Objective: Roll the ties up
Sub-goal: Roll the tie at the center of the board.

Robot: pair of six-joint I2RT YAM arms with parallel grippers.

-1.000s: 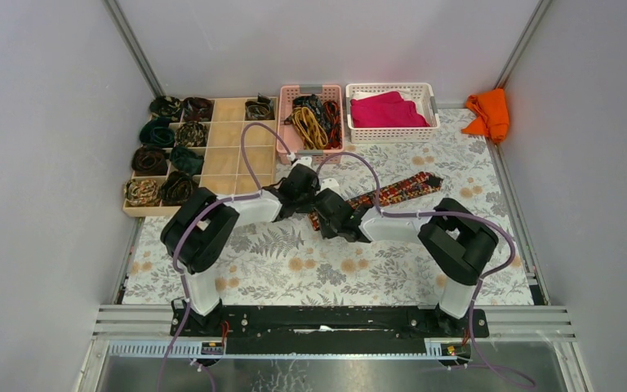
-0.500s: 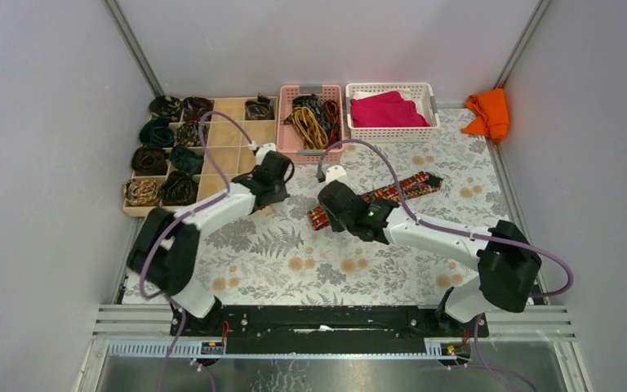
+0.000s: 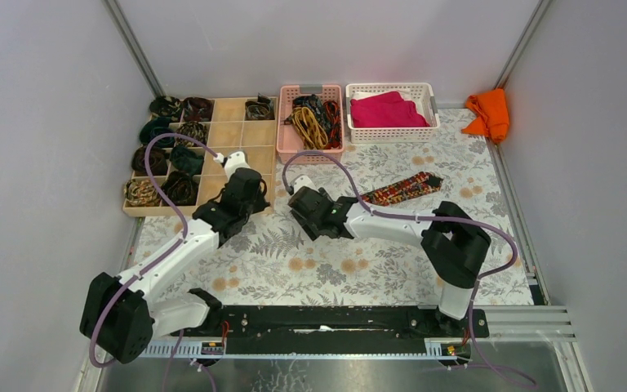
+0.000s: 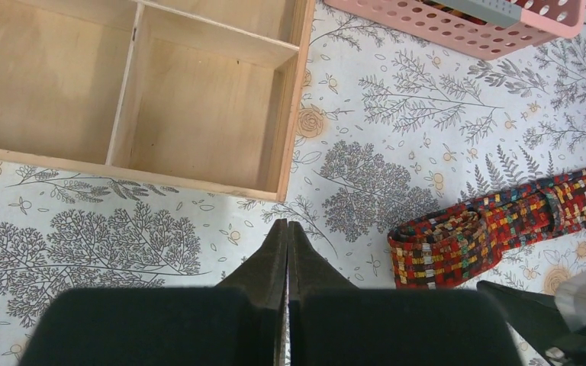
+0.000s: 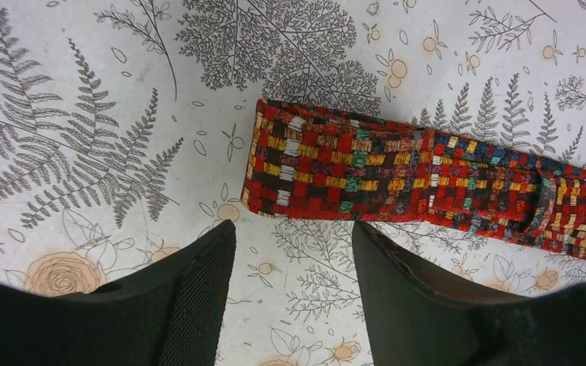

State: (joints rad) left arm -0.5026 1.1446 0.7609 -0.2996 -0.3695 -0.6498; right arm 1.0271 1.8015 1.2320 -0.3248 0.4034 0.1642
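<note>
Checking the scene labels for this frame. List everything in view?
flat tie: one, red patterned, mid-table
rolled ties: about nine, dark, in tray compartments
loose ties: a tangle, yellow and dark, in the pink basket
wooden tray: one, tan, far left
pink basket: one, far centre
white basket: one, right of the pink one
magenta cloth: one, in the white basket
orange cloth: one, far right corner
table: one, floral cover
left gripper: shut, empty, near the tray's corner
right gripper: open, over the tie's end
</note>
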